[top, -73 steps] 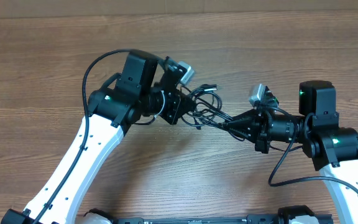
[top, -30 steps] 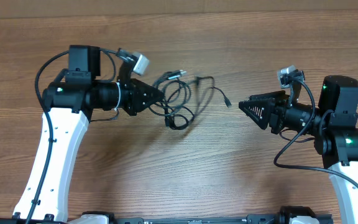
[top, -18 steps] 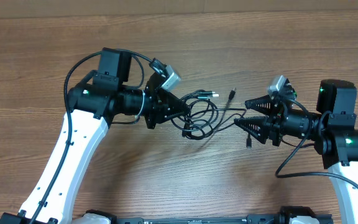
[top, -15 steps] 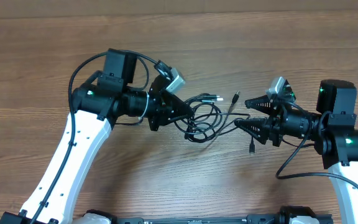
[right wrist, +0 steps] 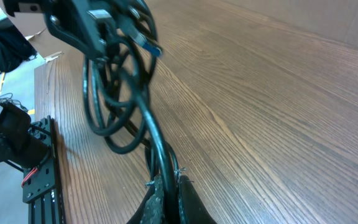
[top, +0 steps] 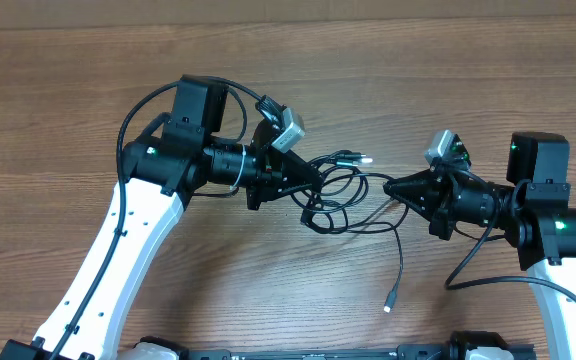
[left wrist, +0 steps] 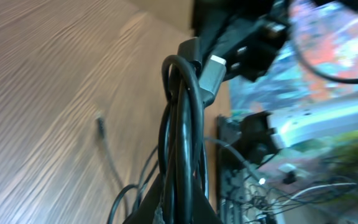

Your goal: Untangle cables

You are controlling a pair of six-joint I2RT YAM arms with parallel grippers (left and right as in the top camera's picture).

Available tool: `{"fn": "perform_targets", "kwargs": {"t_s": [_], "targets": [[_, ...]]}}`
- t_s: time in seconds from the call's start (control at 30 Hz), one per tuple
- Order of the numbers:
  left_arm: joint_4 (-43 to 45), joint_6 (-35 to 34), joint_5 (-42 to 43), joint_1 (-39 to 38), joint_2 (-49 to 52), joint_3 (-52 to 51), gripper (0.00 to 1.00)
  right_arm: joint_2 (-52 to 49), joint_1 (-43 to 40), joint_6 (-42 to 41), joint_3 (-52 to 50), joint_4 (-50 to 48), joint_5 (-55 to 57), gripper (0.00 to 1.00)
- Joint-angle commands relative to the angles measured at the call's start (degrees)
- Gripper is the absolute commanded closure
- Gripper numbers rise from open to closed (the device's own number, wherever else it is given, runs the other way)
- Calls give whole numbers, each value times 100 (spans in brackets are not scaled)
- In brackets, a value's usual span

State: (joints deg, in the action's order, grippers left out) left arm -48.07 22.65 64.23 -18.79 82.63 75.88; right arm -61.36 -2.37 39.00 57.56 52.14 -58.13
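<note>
The left gripper is clamped on the looped tangle of cables, which spreads just beyond its fingertips. Across the tangle from it, the right gripper pinches one cord tight. A loose plug trails well away, hanging above the table

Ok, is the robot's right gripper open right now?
No, the right wrist view shows the right gripper pinched shut on a black cable.
</note>
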Motion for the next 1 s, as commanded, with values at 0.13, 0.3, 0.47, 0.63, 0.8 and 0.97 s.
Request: {"fn": "perform_targets", "kwargs": {"t_s": [0.13,0.3,0.47,0.63,0.8,0.97], "targets": [[-302,-2175,-4157,-37,-13,4,96,-17,-2,-671,133,-203,273,96],[-376,-2745,-4725,-37,-13,4,96,-17,0,-774,133,-251,352,96],[-376,-2761,-4697,-37,-13,4,96,-17,0,-774,133,-216,501,41],[-374,-2758,-4577,-37,-13,4,96,-17,0,-776,133,-208,498,0],[-175,-2730,-3952,-37,-13,4,96,-17,2,-774,133,-111,492,0],[684,-2363,-1631,-37,-13,4,96,-17,7,-774,133,422,4,0]]}}
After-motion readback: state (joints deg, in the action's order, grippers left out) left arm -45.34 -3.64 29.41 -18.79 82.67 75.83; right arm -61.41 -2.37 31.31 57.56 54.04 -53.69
